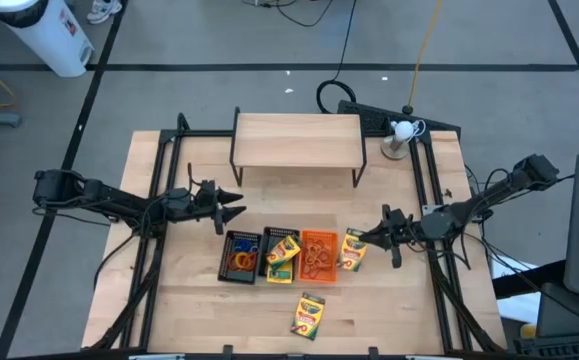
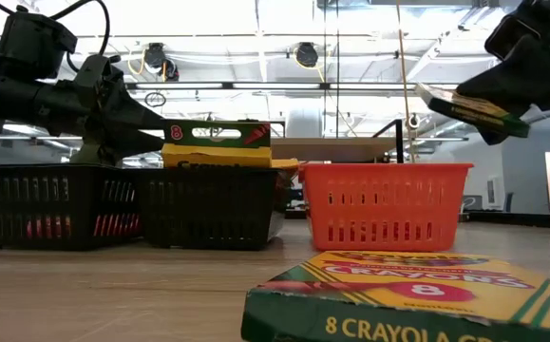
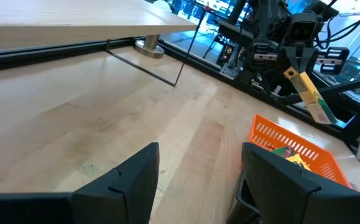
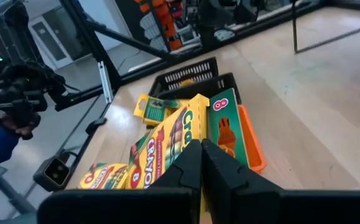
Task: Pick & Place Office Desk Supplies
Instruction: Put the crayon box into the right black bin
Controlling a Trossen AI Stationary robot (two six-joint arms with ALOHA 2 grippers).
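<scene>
Three mesh trays stand in a row at mid-table: a black tray (image 1: 240,256) with rubber bands (image 1: 241,262), a black tray (image 1: 280,255) with a crayon box (image 1: 283,252) in it, and an orange tray (image 1: 318,255). My right gripper (image 1: 364,240) is shut on a yellow-and-green crayon box (image 1: 353,250), which hangs just right of the orange tray (image 4: 256,144). Another crayon box (image 1: 308,315) lies flat on the table nearer the front edge. My left gripper (image 1: 237,203) stands open and level, left of and behind the trays, with nothing between its fingers. My right gripper pinches one end of the crayon box (image 4: 181,157) between its two shut fingers. It comes in about level from the table's right side. The box (image 3: 310,96) hangs tilted below the fingers, lifted clear of the table and the trays (image 2: 469,106).
A light wooden shelf (image 1: 297,140) on black legs stands at the back of the table. A white ball on a stand (image 1: 402,130) sits at the back right. Black rails (image 1: 159,190) run along both sides of the tabletop.
</scene>
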